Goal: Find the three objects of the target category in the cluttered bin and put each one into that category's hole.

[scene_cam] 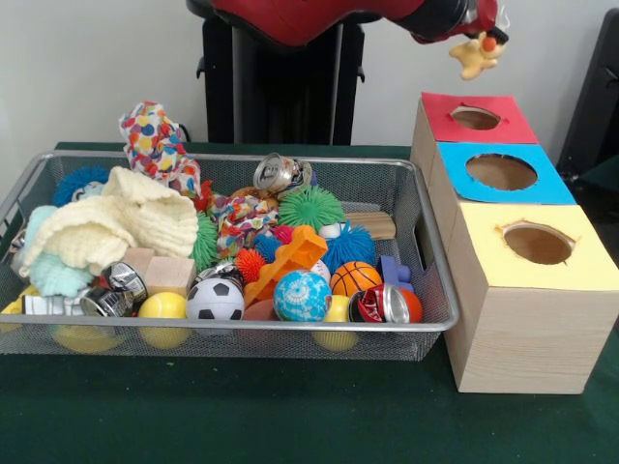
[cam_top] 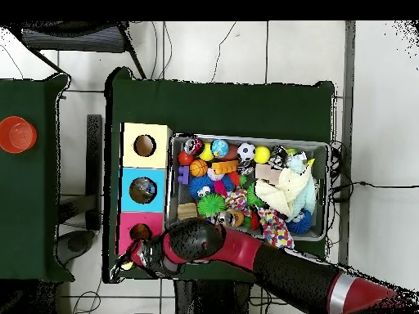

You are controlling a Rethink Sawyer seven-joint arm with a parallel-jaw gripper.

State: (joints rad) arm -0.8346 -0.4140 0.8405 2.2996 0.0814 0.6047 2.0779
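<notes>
front view: the gripper point(scene_cam: 481, 29) hangs at the top right, above and just behind the red-topped box point(scene_cam: 478, 118), with its jaws closed on a small yellow and orange plush toy point(scene_cam: 477, 55) that dangles below it, clear of the box. the red box is the farthest of three boxes in a row at the right; the blue-topped box point(scene_cam: 500, 172) sits in the middle and the yellow-topped box point(scene_cam: 538, 246) is nearest, each with a round hole in its lid. left of the boxes, the wire mesh bin point(scene_cam: 222, 333) rests on the green table point(scene_cam: 290, 416), full of clutter: a cream knitted cloth point(scene_cam: 116, 227) at the left, a soccer ball point(scene_cam: 215, 300) and a basketball point(scene_cam: 355, 277) near the front, a green spiky ball point(scene_cam: 310, 206) in the middle, and a crushed can point(scene_cam: 279, 174) toward the far side. in the overhead view the red arm point(cam_top: 270, 263) reaches across below the bin to the red box.
</notes>
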